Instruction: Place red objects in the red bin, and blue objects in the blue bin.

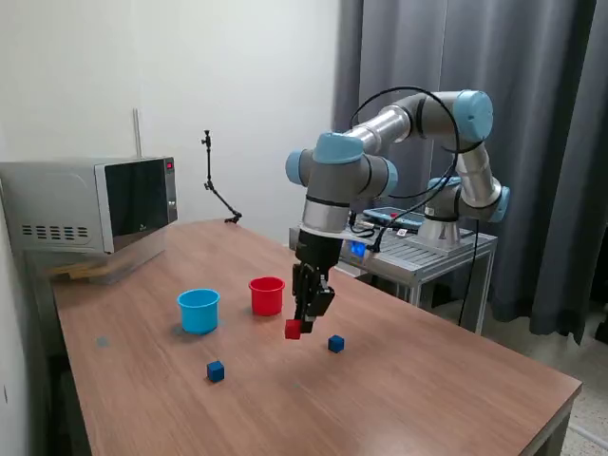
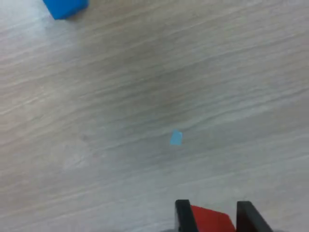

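Observation:
My gripper (image 1: 298, 323) is shut on a small red cube (image 1: 293, 330), low over the wooden table (image 1: 427, 389). I cannot tell whether the cube touches the wood. In the wrist view the red cube (image 2: 208, 220) sits between the two black fingers (image 2: 182, 215) of the gripper (image 2: 212, 215). The red cup (image 1: 267, 295) stands just to the exterior view's left of the gripper. The light blue cup (image 1: 199, 311) is further left. One dark blue cube (image 1: 335, 343) lies just right of the gripper, another (image 1: 216, 370) nearer the front. A blue cube (image 2: 65, 7) shows in the wrist view.
A microwave (image 1: 90, 204) stands at the table's back left corner. A thin black stand (image 1: 217, 185) rises at the far edge. A metal cart (image 1: 418, 252) holds the arm's base behind the table. A tiny pale blue speck (image 2: 176, 138) lies on the wood.

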Robot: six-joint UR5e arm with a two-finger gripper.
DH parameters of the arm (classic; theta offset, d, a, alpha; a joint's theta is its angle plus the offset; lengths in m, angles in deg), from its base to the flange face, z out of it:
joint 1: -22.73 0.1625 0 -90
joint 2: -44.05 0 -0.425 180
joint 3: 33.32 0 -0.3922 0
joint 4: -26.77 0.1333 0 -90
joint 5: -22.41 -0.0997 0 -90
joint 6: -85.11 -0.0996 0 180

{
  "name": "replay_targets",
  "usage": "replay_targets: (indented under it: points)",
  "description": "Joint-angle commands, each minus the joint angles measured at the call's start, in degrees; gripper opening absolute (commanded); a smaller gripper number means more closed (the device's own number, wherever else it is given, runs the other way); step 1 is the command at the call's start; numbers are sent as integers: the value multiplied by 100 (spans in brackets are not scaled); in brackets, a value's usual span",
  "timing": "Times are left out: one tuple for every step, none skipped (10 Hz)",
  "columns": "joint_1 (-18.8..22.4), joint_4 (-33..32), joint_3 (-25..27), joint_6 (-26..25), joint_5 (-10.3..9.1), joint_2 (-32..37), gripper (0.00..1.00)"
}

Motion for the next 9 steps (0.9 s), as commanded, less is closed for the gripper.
replay_targets:
  points:
    - [-15,320,88,-11,-18,225,0]
    - [-42,409,140,-20,-27,313,0]
    - [-59,454,271,-168,-27,435,0]
    - [-68,515,394,-187,-27,558,0]
    - [-103,542,526,-196,-27,664,0]
    - [-225,585,675,-204,-27,787,0]
    - [-261,664,746,-204,-27,866,0]
    - [-375,674,825,-204,-27,954,0]
    - [-411,674,896,-222,-45,990,0]
